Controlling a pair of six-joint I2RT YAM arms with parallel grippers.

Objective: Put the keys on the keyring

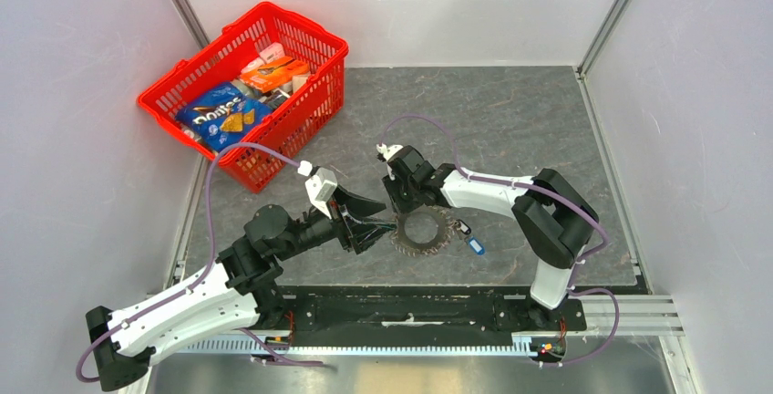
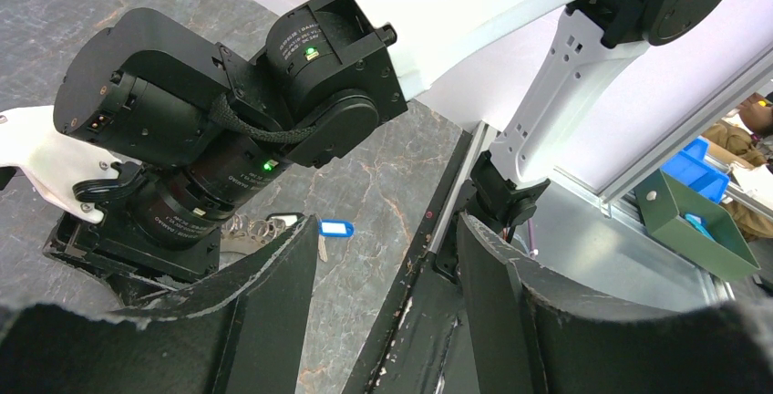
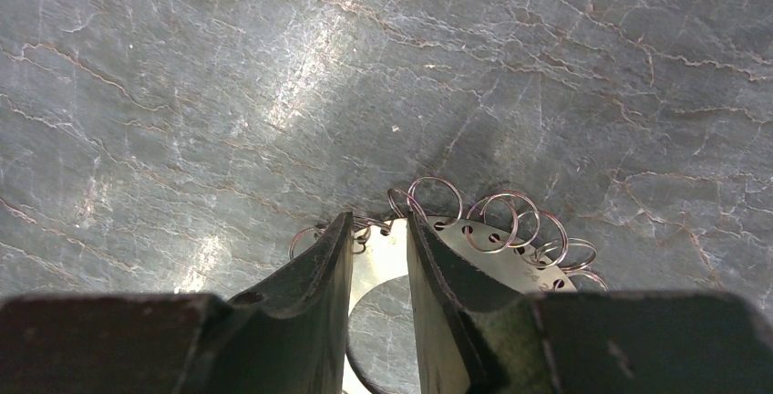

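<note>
Silvery keyring [image 1: 417,248] near the bench's front edge wants firm pinning under the half-parted right gripper [image 3: 378,222] (left gripper [image 2: 387,230] gapes, empty).

Grey marbled tabletop [image 1: 510,120], pale lilac walls [image 1: 82,93], alu corner posts [image 1: 611,11].

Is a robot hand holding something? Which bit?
Left gripper: open, holding nothing. Right gripper: its fingers straddle the rim of the keyring, but I cannot tell if they grip it.
</note>
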